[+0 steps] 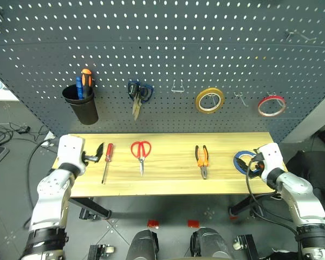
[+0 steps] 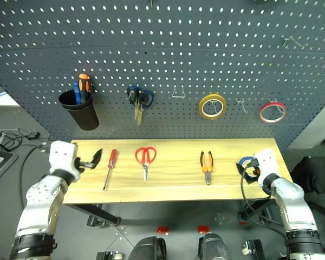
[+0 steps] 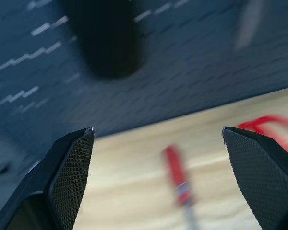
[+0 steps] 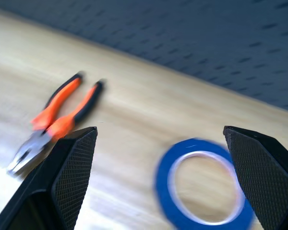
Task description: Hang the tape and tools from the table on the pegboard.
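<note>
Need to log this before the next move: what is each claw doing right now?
Left claw: open, holding nothing, above the red-handled screwdriver.
Right claw: open, holding nothing, above the blue tape.

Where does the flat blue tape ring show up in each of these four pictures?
Left eye view: flat blue tape ring at the light wood table's right end, behind the right gripper.
Right eye view: same spot.
Left wrist view: not in it.
Right wrist view: between the fingers.
Shared landmark: orange-and-black pliers.
</note>
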You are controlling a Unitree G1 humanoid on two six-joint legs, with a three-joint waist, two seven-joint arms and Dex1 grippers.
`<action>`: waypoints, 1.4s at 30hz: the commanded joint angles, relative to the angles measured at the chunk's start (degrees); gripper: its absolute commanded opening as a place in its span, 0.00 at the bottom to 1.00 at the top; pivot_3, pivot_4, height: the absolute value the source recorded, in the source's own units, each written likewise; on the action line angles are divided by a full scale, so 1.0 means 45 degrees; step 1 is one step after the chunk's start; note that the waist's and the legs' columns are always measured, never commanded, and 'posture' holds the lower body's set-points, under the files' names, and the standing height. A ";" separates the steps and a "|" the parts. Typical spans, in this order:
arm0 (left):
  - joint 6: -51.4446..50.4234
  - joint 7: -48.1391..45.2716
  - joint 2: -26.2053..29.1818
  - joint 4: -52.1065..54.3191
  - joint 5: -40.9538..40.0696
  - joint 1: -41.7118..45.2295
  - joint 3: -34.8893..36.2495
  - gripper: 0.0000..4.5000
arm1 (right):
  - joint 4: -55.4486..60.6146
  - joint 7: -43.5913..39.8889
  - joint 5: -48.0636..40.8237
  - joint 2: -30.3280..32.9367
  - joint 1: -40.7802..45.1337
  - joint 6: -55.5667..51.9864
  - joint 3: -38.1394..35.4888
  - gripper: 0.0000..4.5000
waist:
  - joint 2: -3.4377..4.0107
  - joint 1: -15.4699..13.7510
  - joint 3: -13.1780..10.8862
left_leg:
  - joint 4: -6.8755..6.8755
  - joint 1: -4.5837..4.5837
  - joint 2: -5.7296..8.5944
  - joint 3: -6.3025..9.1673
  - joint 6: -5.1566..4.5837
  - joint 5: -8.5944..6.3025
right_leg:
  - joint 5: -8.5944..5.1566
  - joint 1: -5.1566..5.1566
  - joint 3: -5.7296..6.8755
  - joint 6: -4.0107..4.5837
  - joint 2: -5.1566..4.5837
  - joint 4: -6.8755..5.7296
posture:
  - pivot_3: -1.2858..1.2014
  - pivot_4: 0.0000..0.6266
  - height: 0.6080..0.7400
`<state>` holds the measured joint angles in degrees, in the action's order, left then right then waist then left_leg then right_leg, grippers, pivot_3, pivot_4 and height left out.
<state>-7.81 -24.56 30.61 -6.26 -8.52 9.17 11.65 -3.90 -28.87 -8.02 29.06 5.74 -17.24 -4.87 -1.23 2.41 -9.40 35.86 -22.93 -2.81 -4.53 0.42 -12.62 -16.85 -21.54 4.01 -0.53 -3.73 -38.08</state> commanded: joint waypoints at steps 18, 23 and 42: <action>-0.0414 -0.7143 -0.2012 -0.0100 -0.0468 0.4914 -0.5936 1.00 | -0.5114 0.0106 0.2092 0.0688 0.5240 -0.2984 0.1902 1.00 | -0.0050 0.0295 -0.2000 | 0.0043 -0.0214 0.0014 -0.0098 0.0013 0.0007 | -0.0014 -0.0219 -0.0052 -0.0064 -0.0019 0.0003 | 0.43 0.61 1.00; -0.0012 -0.7330 -0.2276 -0.0312 -0.0237 0.5094 -0.6169 1.00 | -0.7066 -0.0735 0.2247 0.0834 0.6311 -0.3234 0.2180 1.00 | -0.0058 0.0430 -0.2099 | 0.0042 -0.0225 0.0020 -0.0111 0.0012 0.0007 | -0.0015 -0.0236 -0.0051 -0.0066 -0.0033 -0.0003 | 0.43 0.60 1.00; -0.0376 -0.7076 -0.2733 0.0776 -0.1734 0.4844 -0.5222 1.00 | -0.2066 -0.1238 0.2629 0.1551 0.3934 -0.3266 0.2116 0.15 | -0.0082 0.0466 -0.2086 | 0.0103 -0.0220 0.0031 -0.0092 0.0011 0.0006 | 0.0013 -0.0177 -0.0004 -0.0122 -0.0070 -0.0011 | 0.42 0.51 1.00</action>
<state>-10.11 -57.74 19.23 -6.12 -15.50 31.03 -12.82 -21.68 -35.68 3.46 34.06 25.81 -31.98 7.27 -1.60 4.51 -18.79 36.31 -23.97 -2.65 -4.95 0.47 -12.60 -16.80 -22.37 4.00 -1.10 -4.06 -38.13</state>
